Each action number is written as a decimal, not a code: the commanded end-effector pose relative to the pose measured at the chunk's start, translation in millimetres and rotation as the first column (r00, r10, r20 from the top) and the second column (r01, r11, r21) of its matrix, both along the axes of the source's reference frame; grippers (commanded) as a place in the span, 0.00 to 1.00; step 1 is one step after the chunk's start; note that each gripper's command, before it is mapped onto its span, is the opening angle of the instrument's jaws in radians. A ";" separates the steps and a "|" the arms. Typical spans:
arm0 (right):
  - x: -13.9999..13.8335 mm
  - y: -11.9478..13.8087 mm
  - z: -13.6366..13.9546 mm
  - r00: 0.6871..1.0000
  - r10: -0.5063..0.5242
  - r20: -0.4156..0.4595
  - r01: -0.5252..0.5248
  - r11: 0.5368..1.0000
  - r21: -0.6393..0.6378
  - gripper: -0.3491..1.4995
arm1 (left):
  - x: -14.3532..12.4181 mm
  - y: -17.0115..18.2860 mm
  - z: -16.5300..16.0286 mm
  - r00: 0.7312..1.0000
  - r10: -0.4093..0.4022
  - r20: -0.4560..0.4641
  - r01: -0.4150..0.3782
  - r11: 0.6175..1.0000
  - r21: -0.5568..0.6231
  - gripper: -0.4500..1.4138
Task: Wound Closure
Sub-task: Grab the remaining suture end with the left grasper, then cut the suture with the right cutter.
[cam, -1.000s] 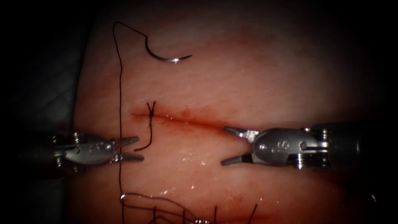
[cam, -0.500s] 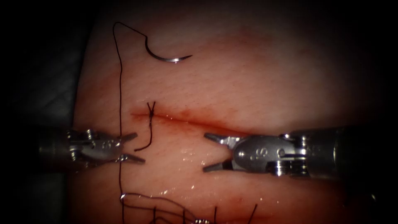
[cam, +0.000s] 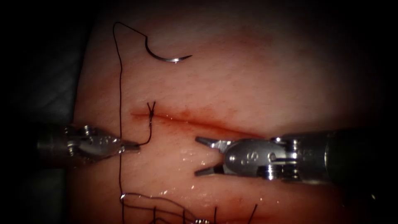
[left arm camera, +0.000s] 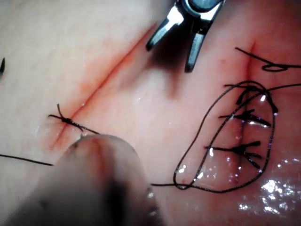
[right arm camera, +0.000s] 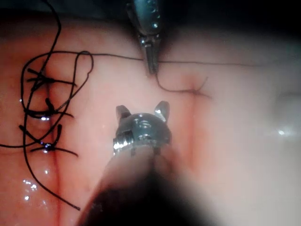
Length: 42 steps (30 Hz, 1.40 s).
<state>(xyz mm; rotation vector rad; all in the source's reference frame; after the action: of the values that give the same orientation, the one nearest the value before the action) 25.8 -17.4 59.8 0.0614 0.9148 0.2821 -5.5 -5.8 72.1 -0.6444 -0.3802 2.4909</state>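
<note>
Pork-belly tissue (cam: 257, 83), pale pink and moist, carries a thin reddish cut (cam: 195, 120) running across it, with one dark knotted stitch (cam: 151, 111) tied at the end of the cut nearest the left arm's tool. That left tool (cam: 132, 146), a small steel needle driver, has its jaws pressed together on the free tail of the dark thread (cam: 150, 132) that hangs down from the knot; half a second ago those jaws stood spread on either side of that tail. The right tool (cam: 204, 156), a larger steel needle driver, holds nothing: its jaws are spread wide just below the cut, and it has slid in toward the left tool over the last second. The curved steel needle (cam: 168, 56) lies loose on the tissue surface, well beyond both tools on the far side of the cut and not in the tissue, with a long strand (cam: 120, 95) trailing from it past the left tool's tip. On the near side of both tools lies a tangle of looped thread (cam: 157, 205) over earlier stitches. As a judgement, the pinch on so short a tail looks slight, so a tug could let it slip free or strain the knot. The long strand crosses right at the closed jaws, and I cannot tell whether it is caught as well, which would drag the needle.
</note>
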 end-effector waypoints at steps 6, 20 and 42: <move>3.7 0.3 3.7 0.998 -0.016 -0.064 0.011 0.996 -0.087 0.87 | 0.0 1.1 -0.1 1.000 -0.008 0.006 0.008 1.000 -0.015 0.00; 7.7 1.3 7.0 0.973 0.117 -0.200 -0.169 0.948 -0.271 0.87 | 0.2 2.4 -1.8 1.000 -0.010 0.016 0.011 0.999 -0.037 0.00; 12.3 2.2 10.6 0.957 0.175 -0.230 -0.246 0.911 -0.330 0.85 | 0.0 2.4 -3.1 1.000 -0.002 0.007 0.003 0.999 -0.047 0.00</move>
<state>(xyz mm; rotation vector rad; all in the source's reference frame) 37.6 -15.1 70.0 -0.3616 1.1574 0.3070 -5.0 -3.4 68.4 -0.6701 -0.3247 2.5008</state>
